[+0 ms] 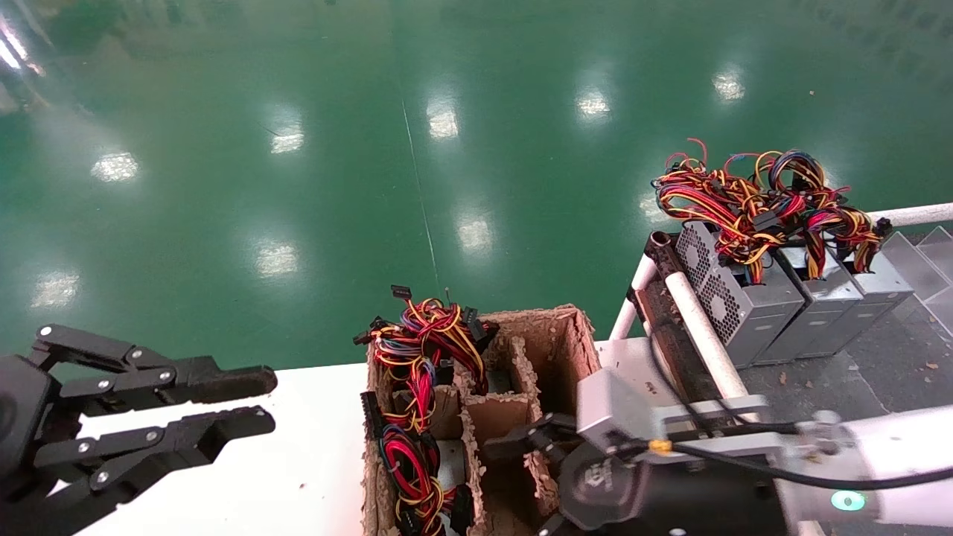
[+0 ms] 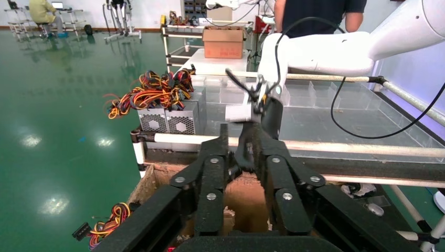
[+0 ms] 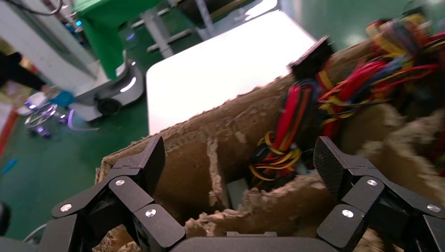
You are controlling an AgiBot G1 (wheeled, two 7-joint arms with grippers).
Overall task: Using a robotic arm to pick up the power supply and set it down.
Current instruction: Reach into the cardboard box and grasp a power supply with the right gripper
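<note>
Brown pulp-cardboard box [image 1: 555,339] with partitions sat near centre on the white worktop [image 1: 298,447]. In the head view, two wire bundles rose from its left cells, marking power supplies still inside; the nearer power supply [image 1: 447,465] showed a sliver of grey metal. Three more silver-grey units [image 1: 752,305] stood in a row on a rack far right. The right pincer [image 1: 514,447] hovered over the box, fingers apart. The left pincer [image 1: 238,402] sat parked at the left, slightly apart.

From the left wrist, two honeycomb vent faces [image 2: 168,122] showed.

From the right wrist, the right pincer's fingers [image 3: 149,163] straddled a cell. The unit looked heavy, rigid and smooth; gripping the metal casing seemed safer than the floppy wires.
</note>
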